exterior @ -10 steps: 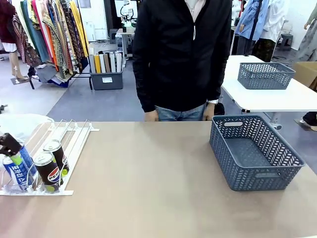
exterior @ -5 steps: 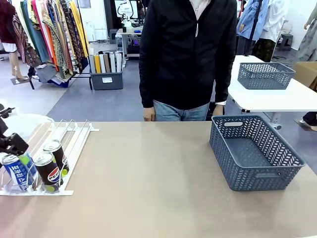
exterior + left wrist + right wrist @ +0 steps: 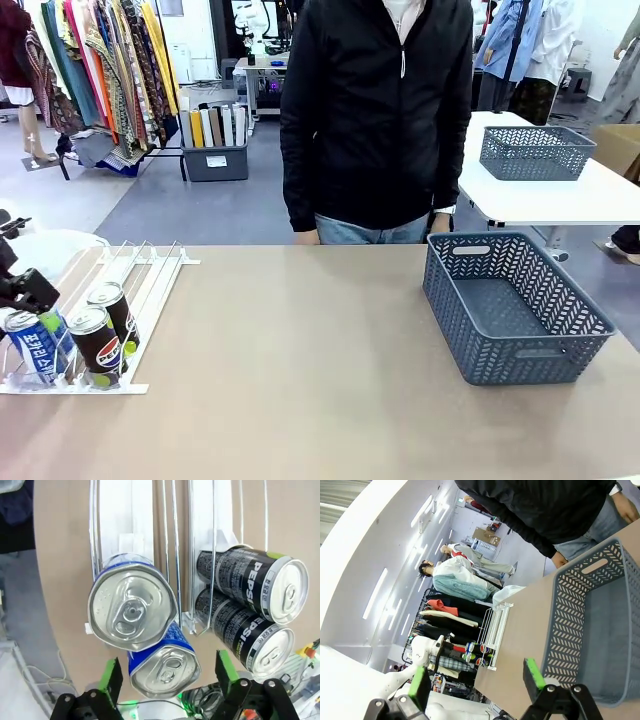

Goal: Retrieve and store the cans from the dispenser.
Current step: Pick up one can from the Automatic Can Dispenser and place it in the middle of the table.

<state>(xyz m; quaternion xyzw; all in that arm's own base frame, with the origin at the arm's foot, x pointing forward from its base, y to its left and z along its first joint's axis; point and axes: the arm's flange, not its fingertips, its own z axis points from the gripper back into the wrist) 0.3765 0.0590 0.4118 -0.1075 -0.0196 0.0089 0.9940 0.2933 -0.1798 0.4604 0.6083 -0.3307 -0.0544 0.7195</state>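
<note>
Blue lower can (image 3: 165, 662) sits between the left gripper's (image 3: 167, 666) parted fingers — ungripped.

Bright even light; warped wrist edges

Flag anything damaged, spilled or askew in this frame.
One blue can in the dispenser looks dented: its silver rim is angular, while the black cans have round ones. Nothing spilled; the basket sits upright.
</note>
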